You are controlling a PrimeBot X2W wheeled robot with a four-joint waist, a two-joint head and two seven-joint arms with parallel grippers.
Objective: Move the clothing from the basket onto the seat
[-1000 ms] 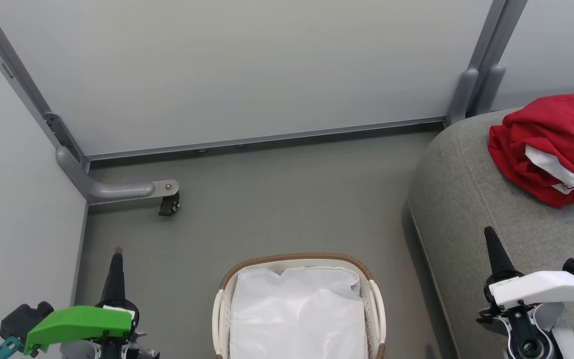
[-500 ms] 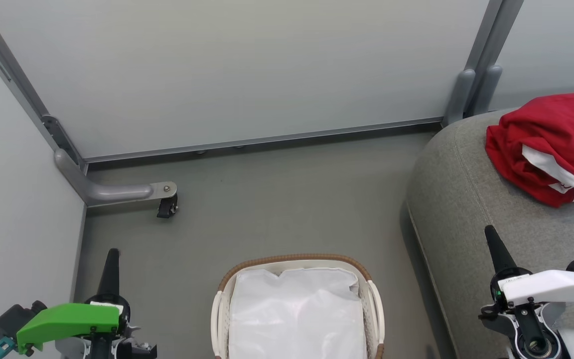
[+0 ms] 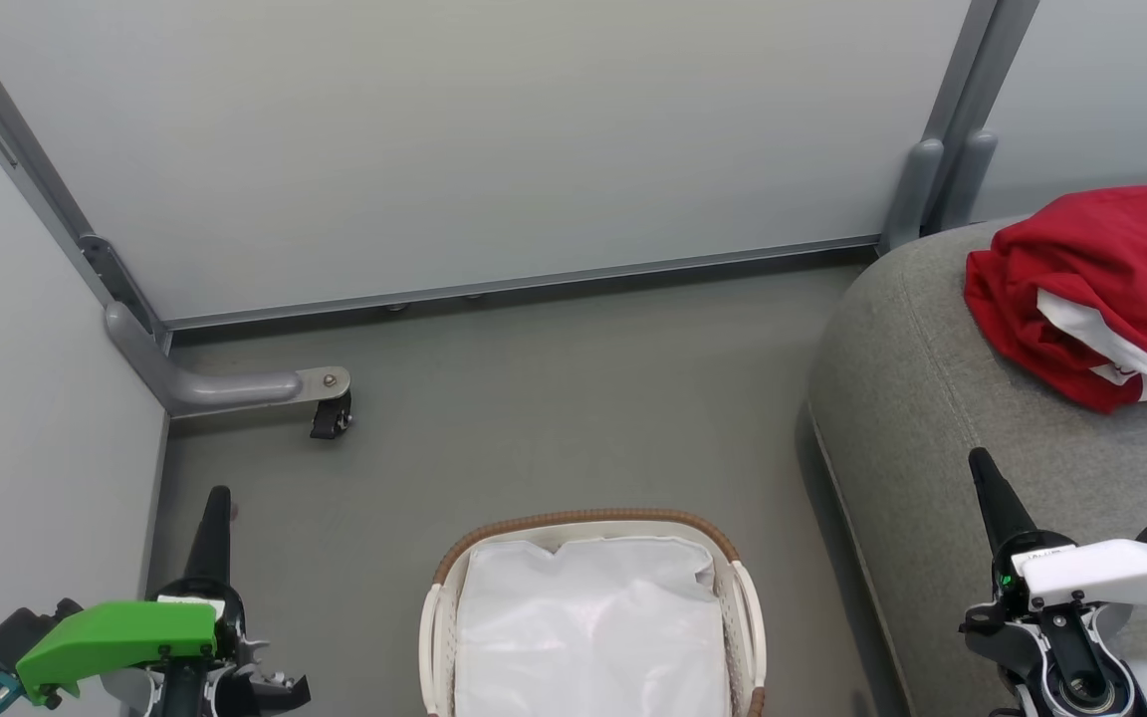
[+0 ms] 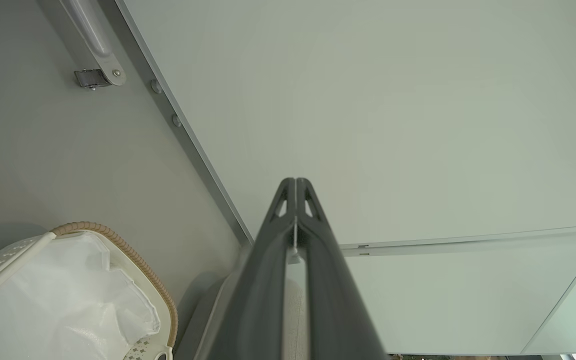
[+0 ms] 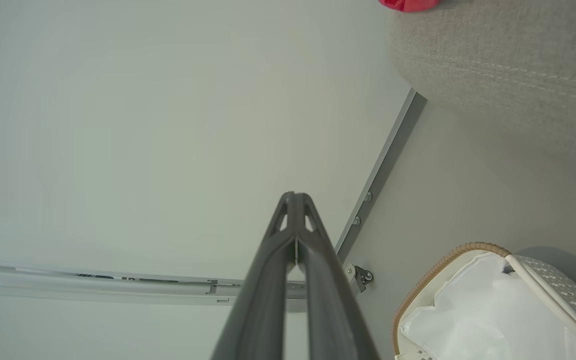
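Grey floor (image 3: 554,418) carries the basket (image 3: 583,520), near the seat (image 3: 922,398); caster (image 3: 330,418) well apart.

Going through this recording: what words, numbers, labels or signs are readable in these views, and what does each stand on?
No text here can be read.
Small pale label at the base of the right gripper: print too small to read.
Faint red marking on the white part of the clothing lying on the seat: folded and too small, not legible.
Basket and walls: no text or sign.
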